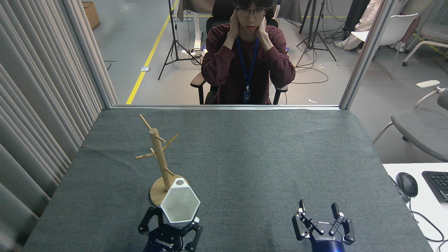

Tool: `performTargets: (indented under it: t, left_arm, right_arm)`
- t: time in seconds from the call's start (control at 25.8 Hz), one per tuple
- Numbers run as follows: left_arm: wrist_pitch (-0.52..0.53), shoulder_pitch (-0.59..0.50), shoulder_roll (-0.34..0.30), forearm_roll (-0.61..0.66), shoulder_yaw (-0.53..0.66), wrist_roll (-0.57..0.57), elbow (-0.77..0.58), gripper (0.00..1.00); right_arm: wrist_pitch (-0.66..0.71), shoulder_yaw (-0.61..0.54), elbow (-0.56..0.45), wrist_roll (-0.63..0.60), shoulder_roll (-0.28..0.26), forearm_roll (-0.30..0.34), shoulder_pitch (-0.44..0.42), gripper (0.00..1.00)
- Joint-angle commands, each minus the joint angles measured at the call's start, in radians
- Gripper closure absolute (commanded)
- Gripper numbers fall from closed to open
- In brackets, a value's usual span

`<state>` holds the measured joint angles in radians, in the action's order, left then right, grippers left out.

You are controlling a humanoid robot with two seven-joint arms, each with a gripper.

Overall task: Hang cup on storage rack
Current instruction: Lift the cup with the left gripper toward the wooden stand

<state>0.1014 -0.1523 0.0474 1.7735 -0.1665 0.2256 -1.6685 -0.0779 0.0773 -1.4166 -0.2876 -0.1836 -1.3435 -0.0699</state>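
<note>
1. A grey cloth-covered table fills the view. Beyond its far edge, behind a glass pane, a person sits in a chair with both hands raised to the sides of the head. A pleated curtain runs down the left side. At the far right, off the table, a computer mouse and a keyboard lie on a white desk.
2. The left gripper enters from the bottom edge, left of centre, fingers pointing up and away from the viewer. Its jaws are closed around the lower body of the cup.
3. The cup rises out of those jaws with its open mouth tilted toward the viewer. The holed tab at its rim is at the top.
4. The storage rack stands just beyond the left jaws. The cup overlaps its round base, with the tab near the foot of the post. Whether they touch cannot be told.
5. The right gripper rises from the bottom edge, well apart to the right, jaws spread wide and empty.
</note>
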Motion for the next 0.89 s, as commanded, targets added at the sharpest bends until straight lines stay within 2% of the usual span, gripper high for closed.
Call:
performTargets:
  t: [0.0, 0.15, 0.35, 0.43, 0.58, 0.85]
  left_arm:
    - [-0.009, 0.002, 0.006, 0.001, 0.134, -0.025, -0.033, 0.54]
    - [-0.094, 0.042, -0.009, 0.046, 0.217, -0.025, -0.02, 0.54]
    - [-0.154, 0.139, 0.011, 0.32, 0.271, -0.028, 0.072, 0.55]
    - [-0.155, 0.169, 0.049, 0.377, 0.301, -0.028, 0.084, 0.56]
    - [-0.158, 0.198, 0.06, 0.435, 0.303, -0.026, 0.099, 0.6]
    - [-0.178, 0.223, 0.063, 0.509, 0.278, -0.022, 0.153, 0.6]
  right_arm:
    - [0.003, -0.001, 0.002, -0.012, -0.007, -0.003, -0.004, 0.02]
    - [0.001, 0.002, 0.002, -0.012, -0.005, -0.008, -0.004, 0.02]
    - [0.0, 0.004, 0.002, -0.012, 0.003, -0.025, -0.004, 0.02]
    - [-0.002, 0.004, 0.002, -0.012, 0.006, -0.026, -0.004, 0.02]
    - [-0.003, 0.004, 0.002, -0.012, 0.004, -0.026, -0.004, 0.02]
    - [-0.006, 0.004, 0.002, -0.012, 0.006, -0.028, -0.004, 0.02]
